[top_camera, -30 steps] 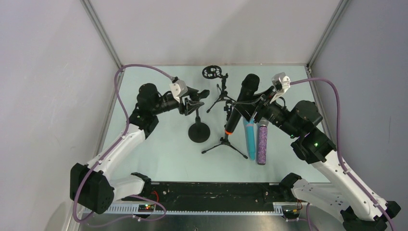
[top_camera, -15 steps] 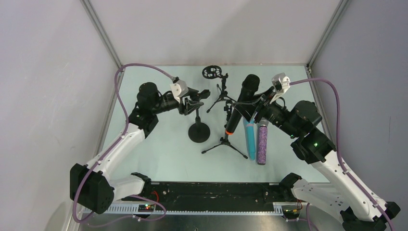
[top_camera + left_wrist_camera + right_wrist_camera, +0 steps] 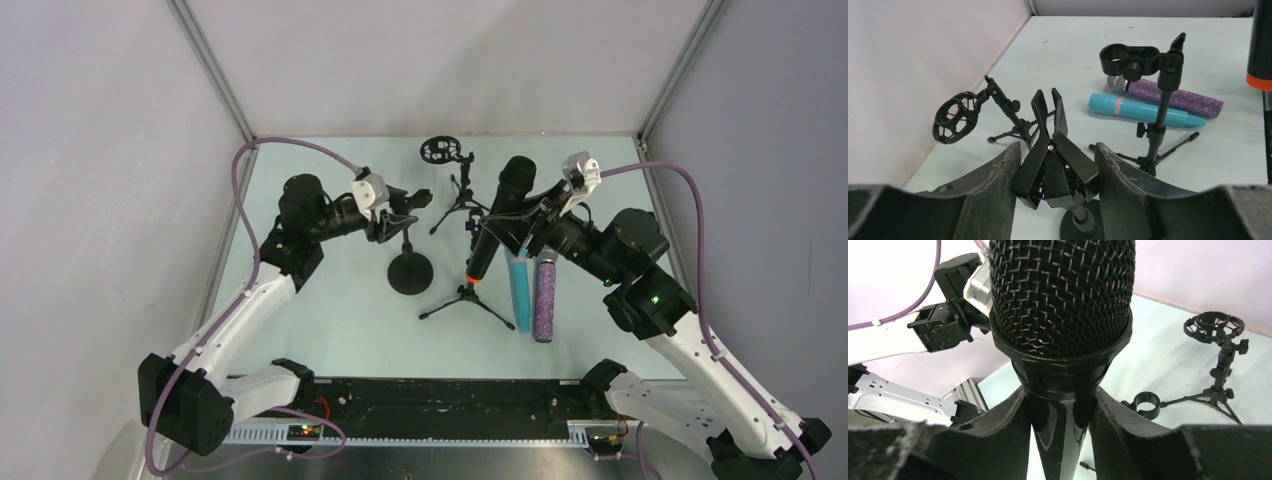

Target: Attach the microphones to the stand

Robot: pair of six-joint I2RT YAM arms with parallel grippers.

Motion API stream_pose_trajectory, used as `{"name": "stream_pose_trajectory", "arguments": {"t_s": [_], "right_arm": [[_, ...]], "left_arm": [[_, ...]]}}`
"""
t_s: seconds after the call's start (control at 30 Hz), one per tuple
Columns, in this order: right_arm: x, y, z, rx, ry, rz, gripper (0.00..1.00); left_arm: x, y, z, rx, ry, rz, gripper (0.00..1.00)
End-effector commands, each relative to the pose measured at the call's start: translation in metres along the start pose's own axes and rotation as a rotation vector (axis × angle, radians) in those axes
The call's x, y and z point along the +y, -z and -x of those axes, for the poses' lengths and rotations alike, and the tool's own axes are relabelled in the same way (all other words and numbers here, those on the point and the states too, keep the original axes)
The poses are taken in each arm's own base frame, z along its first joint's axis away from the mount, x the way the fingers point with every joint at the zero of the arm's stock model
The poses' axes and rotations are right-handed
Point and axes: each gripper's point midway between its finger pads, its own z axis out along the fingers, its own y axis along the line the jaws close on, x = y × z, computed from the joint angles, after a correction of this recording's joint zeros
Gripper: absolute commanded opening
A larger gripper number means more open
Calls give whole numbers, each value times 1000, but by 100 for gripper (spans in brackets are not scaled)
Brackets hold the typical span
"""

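Note:
My right gripper (image 3: 515, 228) is shut on the black microphone (image 3: 500, 215) just below its mesh head (image 3: 1063, 290), and holds it tilted above the table. Its orange-red end (image 3: 475, 272) hangs beside the tripod stand (image 3: 467, 290), whose double ring clamp (image 3: 1128, 57) is empty. My left gripper (image 3: 400, 215) is shut on the spring clip (image 3: 1053, 150) of the round-base stand (image 3: 411, 273), with fingers against both clip handles. The cyan-blue microphone (image 3: 519, 290) and the glittery purple microphone (image 3: 545, 298) lie side by side on the table, right of the tripod.
A small tripod with a round shock mount (image 3: 438, 151) stands at the back centre, and shows in the left wrist view (image 3: 955, 117) and the right wrist view (image 3: 1215, 327). White walls close in the table at left, back and right.
My left arm has shifted slightly, and the round-base stand and its clip have moved a little left with it. The black microphone has barely moved.

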Motion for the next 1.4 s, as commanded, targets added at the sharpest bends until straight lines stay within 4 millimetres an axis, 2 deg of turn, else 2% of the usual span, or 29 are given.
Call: {"name": "stream_pose_trajectory", "arguments": {"t_s": [0.0, 0.27, 0.7, 0.9, 1.1, 1.37], "right_arm": [[12, 0, 23, -78, 15, 51, 0], [13, -1, 22, -73, 14, 59, 0], [15, -2, 20, -65, 5, 70, 0], [14, -2, 19, -61, 5, 70, 0], [14, -2, 18, -55, 2, 69, 0], [14, -2, 16, -50, -5, 71, 0]], "left_arm": [[4, 13, 28, -66, -108, -12, 0], [-2, 28, 38, -98, -40, -56, 0], [-32, 46, 51, -133, 26, -112, 0], [-48, 53, 47, -139, 37, -138, 0], [-63, 58, 30, -127, 61, -170, 0], [-66, 60, 22, -119, 76, -154, 0]]}}
